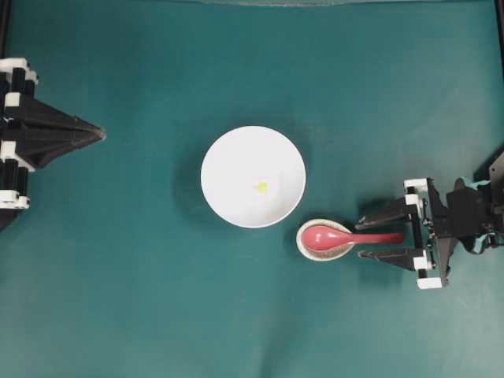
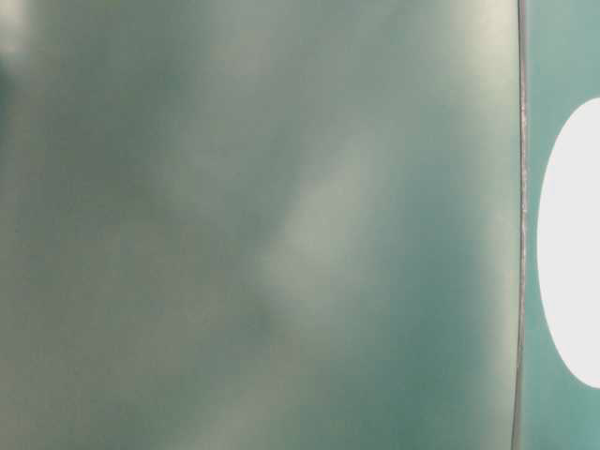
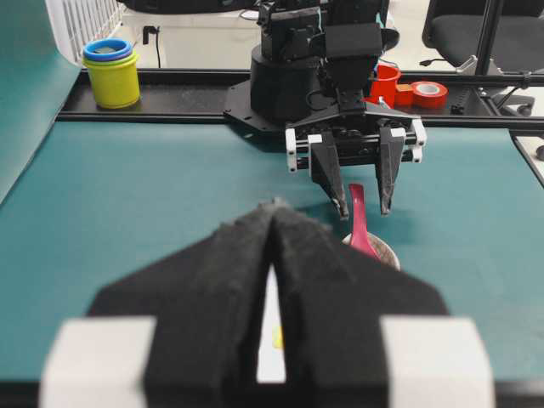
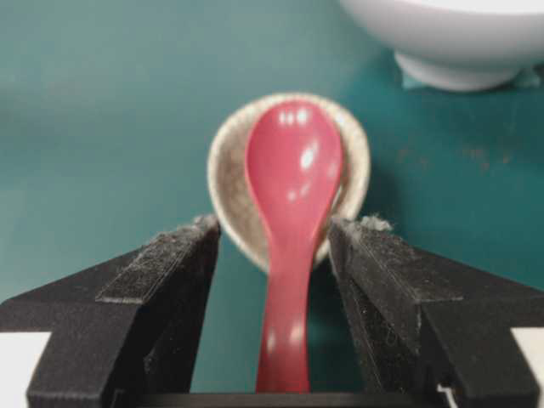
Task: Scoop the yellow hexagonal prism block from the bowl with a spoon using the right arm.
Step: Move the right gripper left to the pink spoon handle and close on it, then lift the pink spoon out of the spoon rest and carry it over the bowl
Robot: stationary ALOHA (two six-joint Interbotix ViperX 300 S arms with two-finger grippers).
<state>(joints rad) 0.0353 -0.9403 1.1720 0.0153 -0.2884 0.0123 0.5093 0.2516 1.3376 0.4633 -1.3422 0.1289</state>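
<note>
**Operator:** Teal matting covers the whole table (image 1: 118,299) from overhead. I've got the right arm's black gripper with white parts (image 1: 378,235) straddling the handle of the pinkish-red ceramic-style soup spoon (image 1: 346,238), one finger on either side and neither touching that I can see. The scoop sits in the small speckled off-white spoon rest (image 1: 309,249), which I judge props the handle up so the fingers can get round it.

**Observer:** And the block?

**Operator:** The tiny yellow hexagonal prism block (image 1: 261,187) lies near the middle of the large round white bowl (image 1: 228,157), just up and left of the rest. The black-and-white left gripper (image 1: 94,134) is parked well apart at the left edge, its tips meeting in a point.

**Observer:** Table-level view?

**Operator:** Mostly blur; only a white slice of the bowl at the right edge.

**Observer:** Left wrist?

**Operator:** My left fingers are pressed together in the foreground, holding nothing. Beyond them the right gripper hangs over the spoon, jaws spread wide.

**Observer:** Right wrist?

**Operator:** The handle runs straight between the wide-spread pads (image 4: 161,263), with gaps on both sides. I'd close next; an off-centre pinch could twist the spoon off its rest.
</note>
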